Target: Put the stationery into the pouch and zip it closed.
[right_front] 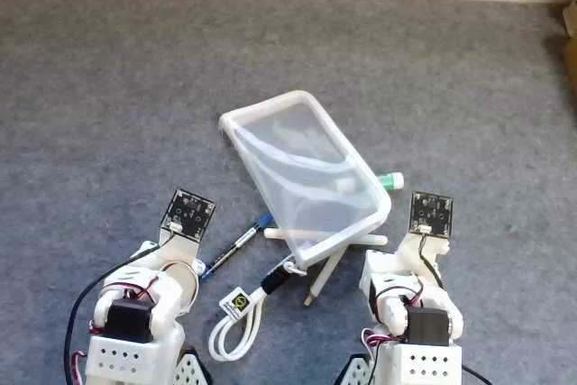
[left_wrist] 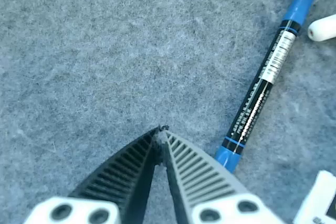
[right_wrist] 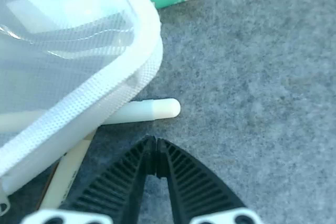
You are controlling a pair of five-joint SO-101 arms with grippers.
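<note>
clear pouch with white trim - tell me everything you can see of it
A clear soft-plastic pouch, a rounded rectangle edged in white mesh trim, lies flat and slanted on the grey carpet. It overlaps two white pens, and a green-and-white stick pokes out past its right edge. A white cord loop trails from its near corner. Whether its zip is open cannot be told.
</note>
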